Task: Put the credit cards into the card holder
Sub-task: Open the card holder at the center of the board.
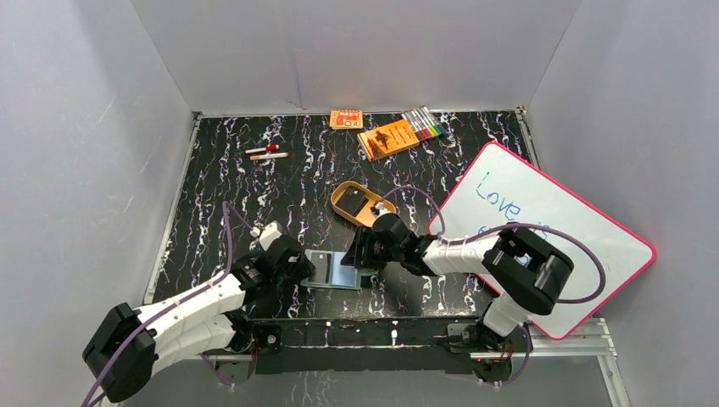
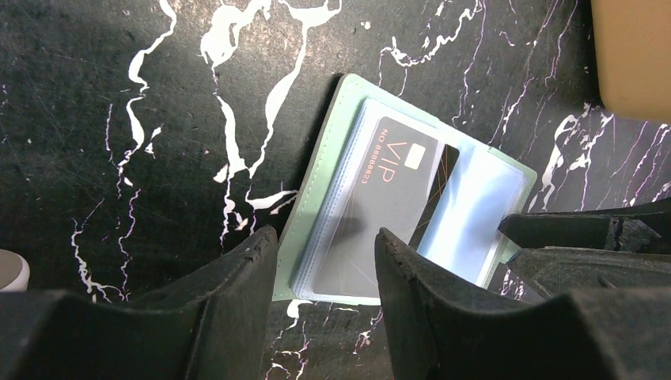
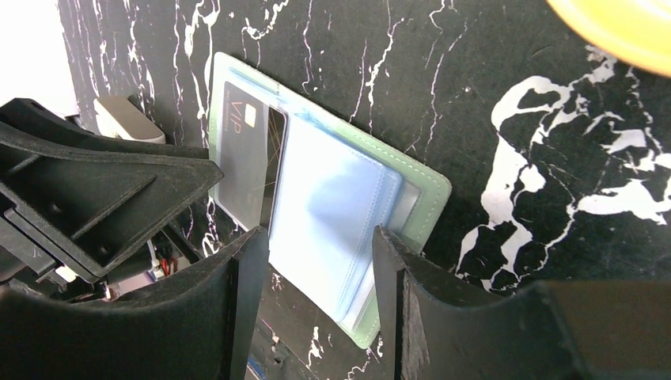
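Observation:
The sage-green card holder [image 1: 332,270] lies open on the black marbled table between my two grippers. In the left wrist view its green rim [image 2: 311,207] frames clear pockets, and a dark grey card marked VIP [image 2: 396,186] sits mostly inside the left pocket with one edge showing bare. The same card [image 3: 245,154] and the holder's pale blue pockets [image 3: 332,206] show in the right wrist view. My left gripper [image 2: 324,237] is partly closed and straddles the holder's near edge. My right gripper [image 3: 316,233] is open over the pale blue pockets. Neither holds anything.
A tan oval tray [image 1: 360,203] sits just behind the holder, with its edge in the left wrist view [image 2: 633,55]. A pink-framed whiteboard [image 1: 543,237] leans at the right. An orange booklet [image 1: 390,138], markers [image 1: 424,125], a small orange box [image 1: 346,119] and pens [image 1: 267,153] lie at the back.

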`<state>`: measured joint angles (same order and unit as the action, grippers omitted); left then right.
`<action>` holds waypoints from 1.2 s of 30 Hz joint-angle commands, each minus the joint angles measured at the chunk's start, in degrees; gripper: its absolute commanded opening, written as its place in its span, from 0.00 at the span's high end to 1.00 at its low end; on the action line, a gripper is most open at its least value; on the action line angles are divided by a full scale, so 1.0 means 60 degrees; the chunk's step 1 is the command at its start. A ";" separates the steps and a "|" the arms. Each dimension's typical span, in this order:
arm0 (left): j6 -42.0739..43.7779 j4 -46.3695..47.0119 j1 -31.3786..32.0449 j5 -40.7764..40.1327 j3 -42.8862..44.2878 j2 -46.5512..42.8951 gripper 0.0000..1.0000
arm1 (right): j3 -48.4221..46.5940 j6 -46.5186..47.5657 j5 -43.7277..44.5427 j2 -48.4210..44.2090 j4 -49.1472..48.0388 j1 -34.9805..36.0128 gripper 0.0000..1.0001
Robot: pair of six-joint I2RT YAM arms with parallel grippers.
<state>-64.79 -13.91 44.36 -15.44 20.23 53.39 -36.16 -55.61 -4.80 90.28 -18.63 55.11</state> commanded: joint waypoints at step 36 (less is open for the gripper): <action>0.0634 -0.1498 -0.0005 -0.0492 0.1286 -0.0913 0.49 | 0.0025 0.0099 -0.0902 -0.0215 -0.1385 -0.0026 0.70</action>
<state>-63.11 -19.84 44.36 -15.70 23.86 50.02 -34.70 -55.99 -8.67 91.55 -24.58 55.09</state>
